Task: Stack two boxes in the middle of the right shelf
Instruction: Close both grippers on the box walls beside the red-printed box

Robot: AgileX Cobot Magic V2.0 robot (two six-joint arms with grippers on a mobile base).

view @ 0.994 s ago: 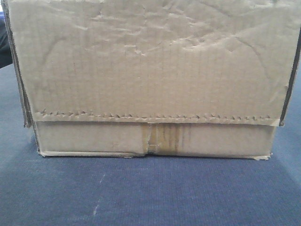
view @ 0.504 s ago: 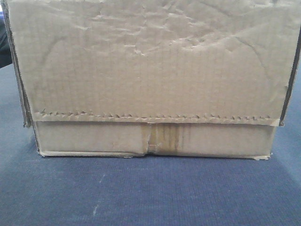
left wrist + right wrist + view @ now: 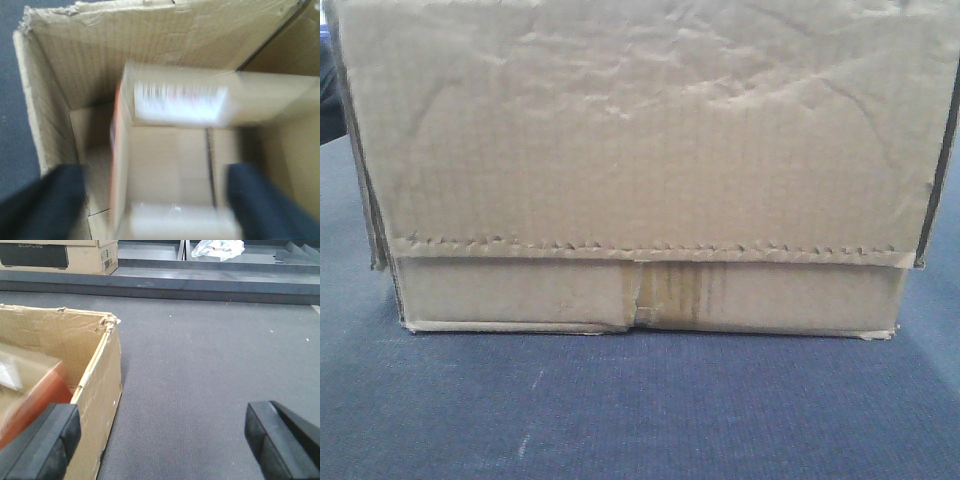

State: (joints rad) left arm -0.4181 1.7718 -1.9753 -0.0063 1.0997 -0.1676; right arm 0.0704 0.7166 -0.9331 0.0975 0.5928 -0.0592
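Observation:
A large brown cardboard box [image 3: 640, 150] fills the front view, standing on dark blue-grey carpet, with a wrinkled face, a jagged flap edge and glossy tape [image 3: 670, 295] at its seam. The left wrist view looks down into this open box [image 3: 55, 75], where a smaller carton [image 3: 170, 150] with a white label and an orange side lies, blurred. My left gripper [image 3: 155, 200] hangs open above it, one finger on each side of the carton. My right gripper [image 3: 160, 440] is open at the box's corner [image 3: 97, 375], its left finger over the wall, its right finger over carpet. The shelf is in view far back.
Carpet [image 3: 200, 365] stretches to the right of the box. Far back runs a dark low ledge [image 3: 200, 287]. On it stand a printed carton [image 3: 60, 255] at the left and a crumpled white plastic bag [image 3: 217, 247].

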